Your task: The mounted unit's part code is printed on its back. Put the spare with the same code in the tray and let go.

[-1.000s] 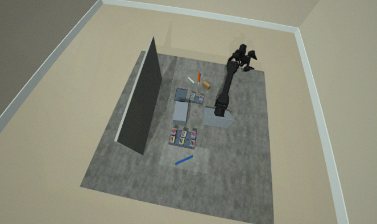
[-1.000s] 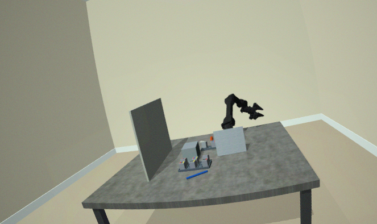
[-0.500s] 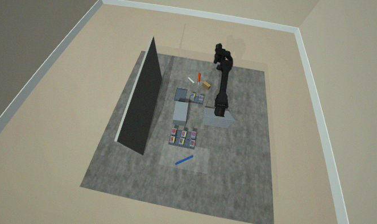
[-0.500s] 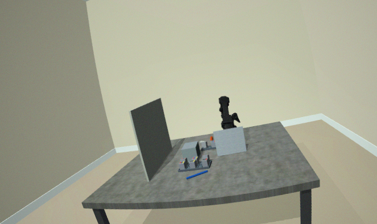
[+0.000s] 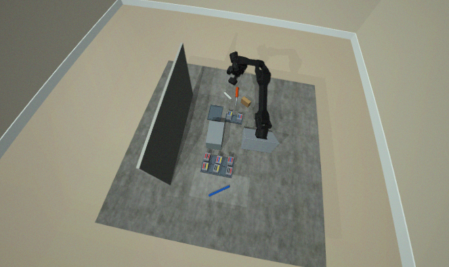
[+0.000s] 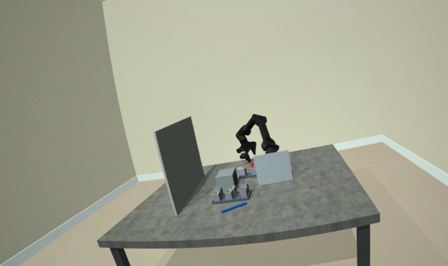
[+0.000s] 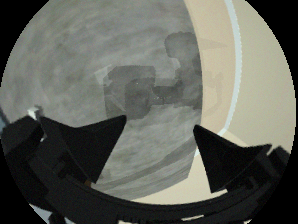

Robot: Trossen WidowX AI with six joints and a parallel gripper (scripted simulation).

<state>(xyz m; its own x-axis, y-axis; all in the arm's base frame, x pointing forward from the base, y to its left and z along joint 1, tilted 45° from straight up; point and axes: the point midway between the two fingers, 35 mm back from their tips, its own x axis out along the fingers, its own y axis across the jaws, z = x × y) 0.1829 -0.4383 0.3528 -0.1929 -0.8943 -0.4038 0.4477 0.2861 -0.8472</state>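
Observation:
My gripper (image 5: 239, 76) (image 6: 252, 157) (image 7: 161, 123) is open and empty, above the back of the table, beyond the tray. The flat blue-grey tray (image 5: 216, 112) holds nothing. Beside it, a small rack (image 5: 236, 122) holds two grey units with coloured stripes, one on the left (image 5: 229, 115) and one on the right (image 5: 240, 116). A larger rack (image 5: 217, 174) (image 6: 232, 202) at the front holds several striped units, one at its front left (image 5: 205, 166). A grey box (image 5: 215, 133) (image 6: 226, 177) stands between tray and front rack. I cannot tell which unit is the mounted one; no code is readable.
A tall dark panel (image 5: 171, 118) (image 6: 180, 162) stands at the left. A pale upright panel (image 5: 258, 145) (image 6: 274, 168) stands before the arm's base. An orange screwdriver (image 5: 237, 92), white stick (image 5: 227, 95) and brown block (image 5: 246, 101) lie behind the small rack. A blue rod (image 5: 219, 190) (image 6: 234, 207) lies in front.

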